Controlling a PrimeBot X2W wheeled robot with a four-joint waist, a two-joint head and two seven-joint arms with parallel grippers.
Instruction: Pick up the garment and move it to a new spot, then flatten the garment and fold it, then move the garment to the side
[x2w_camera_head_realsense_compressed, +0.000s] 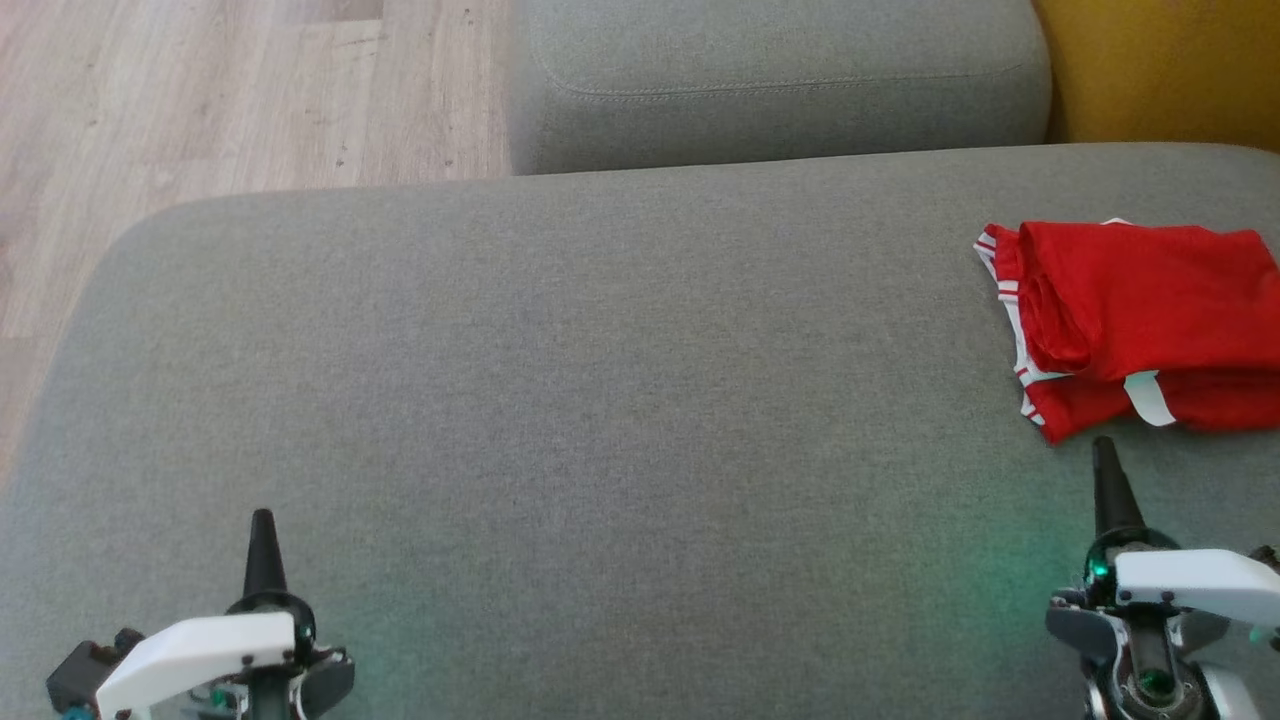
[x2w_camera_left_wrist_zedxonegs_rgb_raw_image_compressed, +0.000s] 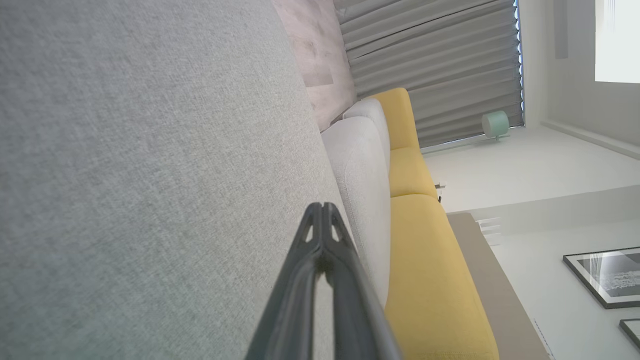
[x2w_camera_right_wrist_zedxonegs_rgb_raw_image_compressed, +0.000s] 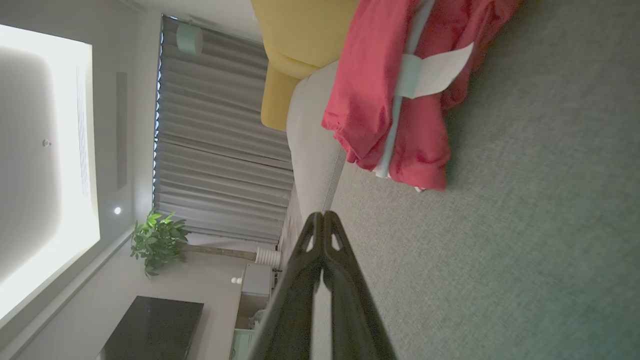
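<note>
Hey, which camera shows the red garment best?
The head view: the red garment lies folded, nearly whole, on the grey cushion. The right wrist view shows its near edge and white tag sideways, cropped. The left wrist view looks along the cushion.

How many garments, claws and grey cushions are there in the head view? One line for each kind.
Red garment: 1
Claws: 2, left claw and right claw
Grey cushions: 2, seat cushion and back cushion
Total: 5
</note>
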